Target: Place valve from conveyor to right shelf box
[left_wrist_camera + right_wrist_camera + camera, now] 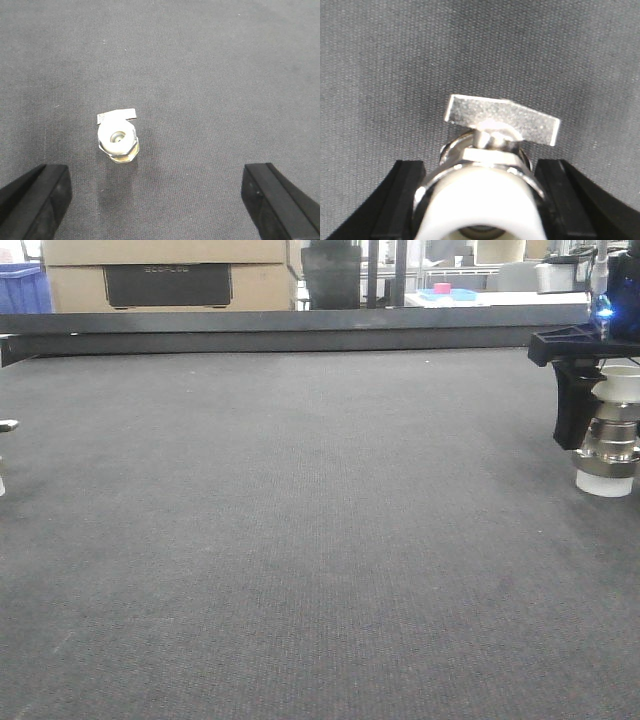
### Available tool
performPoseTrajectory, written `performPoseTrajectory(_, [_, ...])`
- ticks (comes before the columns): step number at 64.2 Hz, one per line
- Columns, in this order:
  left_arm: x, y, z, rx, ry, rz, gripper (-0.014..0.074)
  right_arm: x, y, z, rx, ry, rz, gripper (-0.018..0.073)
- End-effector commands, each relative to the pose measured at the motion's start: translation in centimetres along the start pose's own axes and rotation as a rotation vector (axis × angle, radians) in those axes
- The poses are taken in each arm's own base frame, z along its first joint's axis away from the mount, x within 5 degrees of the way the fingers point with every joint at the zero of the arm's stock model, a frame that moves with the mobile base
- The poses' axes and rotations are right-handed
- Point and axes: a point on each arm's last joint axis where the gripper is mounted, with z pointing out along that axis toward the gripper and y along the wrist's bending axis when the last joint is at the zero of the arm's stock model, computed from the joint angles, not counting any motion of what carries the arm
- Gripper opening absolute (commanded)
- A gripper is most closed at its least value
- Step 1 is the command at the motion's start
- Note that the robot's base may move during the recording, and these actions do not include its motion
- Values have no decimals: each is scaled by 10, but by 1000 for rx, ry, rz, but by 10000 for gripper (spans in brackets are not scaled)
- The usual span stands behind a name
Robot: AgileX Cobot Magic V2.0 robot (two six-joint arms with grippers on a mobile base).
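Note:
The conveyor (300, 540) is a wide dark grey woven belt. At the far right of the front view, my right gripper (600, 430) is shut on a silver valve (615, 435), which stands upright with white caps at top and bottom. In the right wrist view the valve (485, 165) sits between the black fingers (402, 200), its flat handle pointing away. Whether its lower cap touches the belt I cannot tell. My left gripper (157, 200) is open above a second valve (117, 140) standing on end on the belt, ahead and left of centre. The right shelf box is out of view.
A black rail (300, 335) runs along the belt's far edge. Behind it stand cardboard boxes (170, 275), a blue bin (20, 285) and a white table (500, 298) with small pink and blue items. A sliver of the second valve (4, 426) shows at the left edge.

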Motion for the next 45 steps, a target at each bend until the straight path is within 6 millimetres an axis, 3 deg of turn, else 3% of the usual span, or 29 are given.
performPoseTrajectory(1, [-2, -1, -2, 4, -10, 5, 598, -1, 0, -4, 5, -9, -4, -167])
performPoseTrajectory(8, [-1, -1, -2, 4, -5, 5, 598, -1, 1, -14, 4, -45, -5, -153])
performPoseTrajectory(24, [-1, 2, 2, -34, 18, 39, 598, 7, 3, -65, 4, -199, -14, -153])
performPoseTrajectory(33, [-4, 9, 23, -87, 99, 87, 598, 15, 5, -93, 3, -278, -18, -153])
performPoseTrajectory(45, [-17, 15, 62, -102, 270, 104, 598, 18, 5, -103, 2, -313, -20, -153])
